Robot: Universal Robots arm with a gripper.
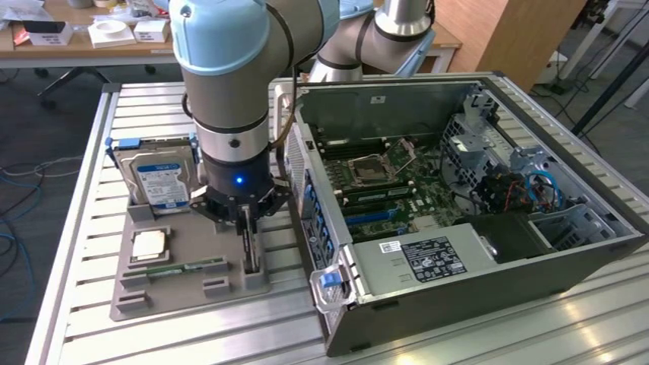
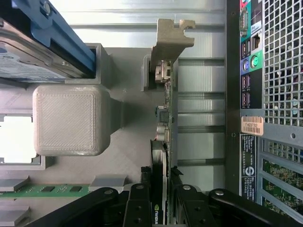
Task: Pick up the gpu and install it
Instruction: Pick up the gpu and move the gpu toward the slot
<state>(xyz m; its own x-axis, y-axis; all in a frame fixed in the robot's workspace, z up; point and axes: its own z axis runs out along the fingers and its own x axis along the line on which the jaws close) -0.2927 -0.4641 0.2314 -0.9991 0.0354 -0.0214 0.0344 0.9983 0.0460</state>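
The one word I can read sits between my fingers: NVIDIA, in white with its green mark, on the gpu. My gripper is closed narrow on that card, a black pad against each flat face, while it stands on edge in a slot of the holder, near the corner closest to the case. From the exterior view my gripper comes straight down on the gpu. Its bracket is bare stamped metal with a notched tip. On the case's rear an orange sticker carries a code and bars too small to read, and the black label inside the case is no clearer. The drive wears a blue-and-white label, its writing unreadable, and stands upright in blue rails at the far end of the holder. The holder is matt grey plastic with a fine layered grain, plainest on the rounded block; it also bears a pale square chip and a green memory stick. Everything stands on a table of ribbed aluminium slats. Behind are a wooden desk with white boxes, and cables on the grey floor.
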